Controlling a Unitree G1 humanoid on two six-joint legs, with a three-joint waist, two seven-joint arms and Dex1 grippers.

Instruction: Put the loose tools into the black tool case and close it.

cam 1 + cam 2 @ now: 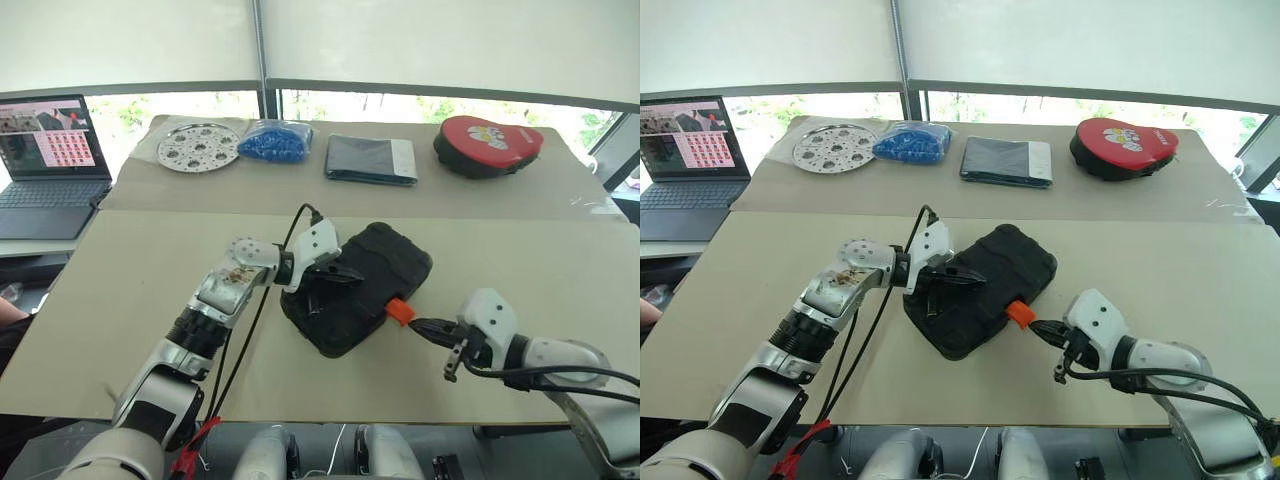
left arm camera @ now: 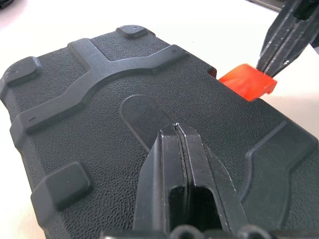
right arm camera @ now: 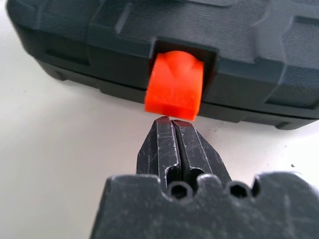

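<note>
On the beige table (image 1: 120, 290), closed black tool case (image 1: 385, 262), both end effectors pressed together: left (image 2: 178, 125) atop lid, right (image 3: 172, 121) at orange latch (image 3: 175, 85).

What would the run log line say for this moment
case: black tool case lid down | latch: orange latch sticking out | left fingers: shut, on lid | right fingers: shut, tips at latch

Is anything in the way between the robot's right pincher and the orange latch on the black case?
No. The shut right gripper sits right at the orange latch, with nothing between them. The case is closed, and the left gripper rests on its lid.
</note>
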